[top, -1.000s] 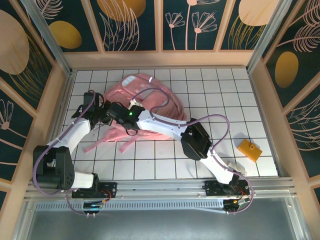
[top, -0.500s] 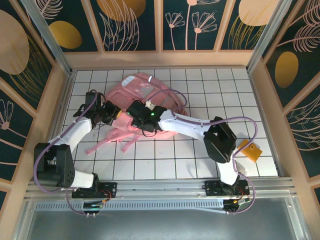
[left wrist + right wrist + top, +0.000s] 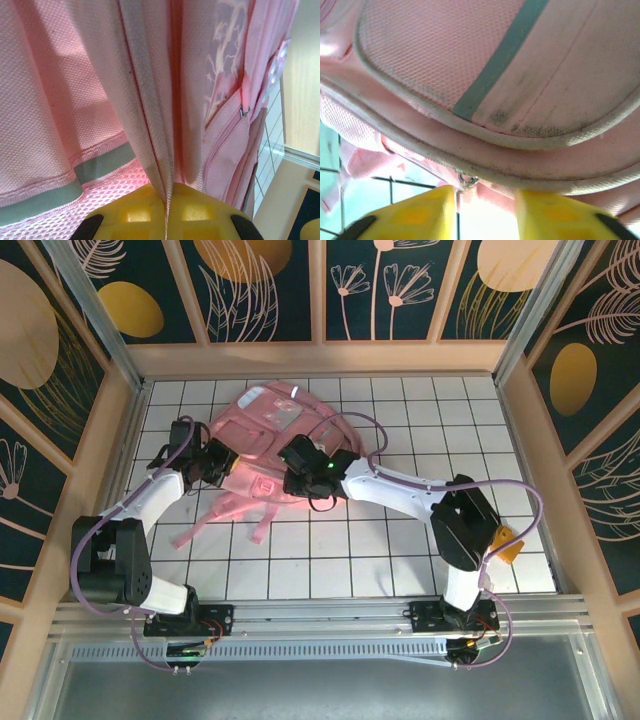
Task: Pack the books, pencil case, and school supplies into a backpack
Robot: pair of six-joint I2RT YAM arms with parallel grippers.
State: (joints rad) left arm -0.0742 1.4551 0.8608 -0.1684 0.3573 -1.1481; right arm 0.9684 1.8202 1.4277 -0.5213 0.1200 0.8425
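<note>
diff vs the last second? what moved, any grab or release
The right claw drew back rightward across the backpack, from beside the left claw to the bag's near edge. It now stands open with a zipper pull between its fingers. The right elbow swung out and partly hides the orange-yellow block. Unchanged: left claw clamped on backpack fabric, block in place.

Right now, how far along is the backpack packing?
Done: nothing I can confirm; the backpack hides its contents. In hand: the left gripper pinches its fabric, while the right gripper, jaws apart, sits at a zipper pull. Left: the orange-yellow block lies out on the table, unpacked.
</note>
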